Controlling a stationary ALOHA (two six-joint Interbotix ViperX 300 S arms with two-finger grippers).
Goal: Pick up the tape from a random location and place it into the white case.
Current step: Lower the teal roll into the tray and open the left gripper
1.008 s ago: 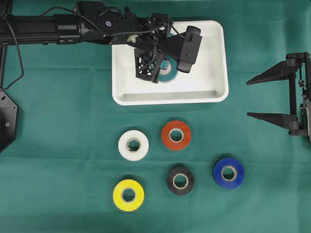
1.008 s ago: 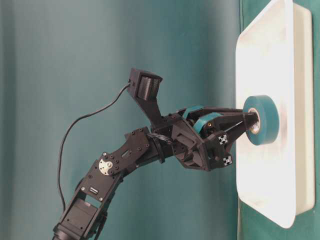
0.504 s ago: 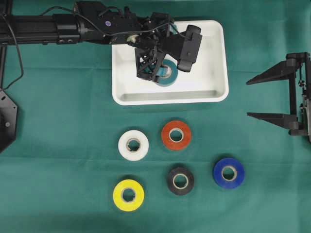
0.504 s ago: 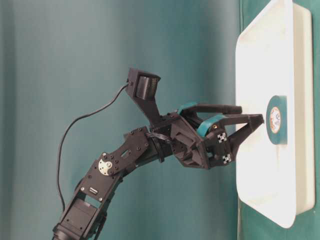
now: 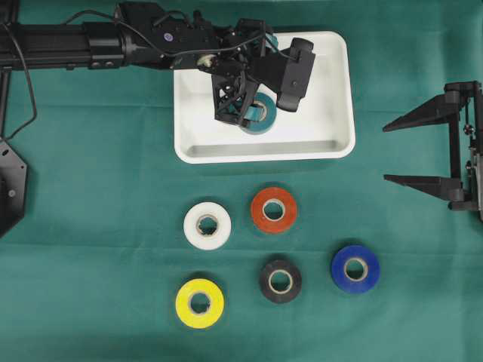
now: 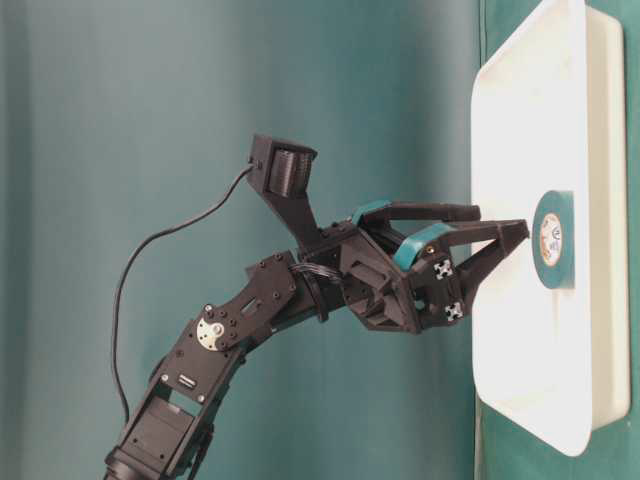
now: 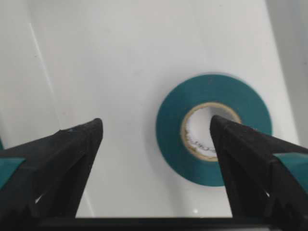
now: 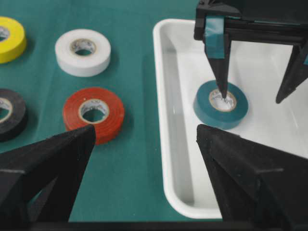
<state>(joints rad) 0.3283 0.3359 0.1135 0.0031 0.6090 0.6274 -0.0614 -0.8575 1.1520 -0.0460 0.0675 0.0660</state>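
Observation:
A teal tape (image 5: pixel 262 121) (image 6: pixel 553 275) (image 7: pixel 169 122) (image 8: pixel 206 111) lies flat on the floor of the white case (image 5: pixel 324 98) (image 6: pixel 530 100) (image 7: pixel 120 57) (image 8: pixel 163 96). My left gripper (image 5: pixel 253 102) (image 6: pixel 500 222) (image 7: pixel 156 122) (image 8: pixel 251 96) hovers just above it, open and holding nothing. One fingertip hangs over the roll's hole and the other stands off to the side over bare case floor. At the right edge of the cloth my right gripper (image 5: pixel 385 153) (image 8: pixel 145 130) stands wide open and holds nothing.
On the green cloth in front of the case lie several more rolls: white (image 5: pixel 192 226) (image 8: pixel 65 50), red (image 5: pixel 258 211) (image 8: pixel 72 113), black (image 5: pixel 266 281) (image 8: pixel 9 115), blue (image 5: pixel 339 268) and yellow (image 5: pixel 185 303) (image 8: pixel 7 33).
The left gripper has opened and let go of the teal tape, which now lies flat in the case. The gripper has drawn back a little. The right arm has not moved.

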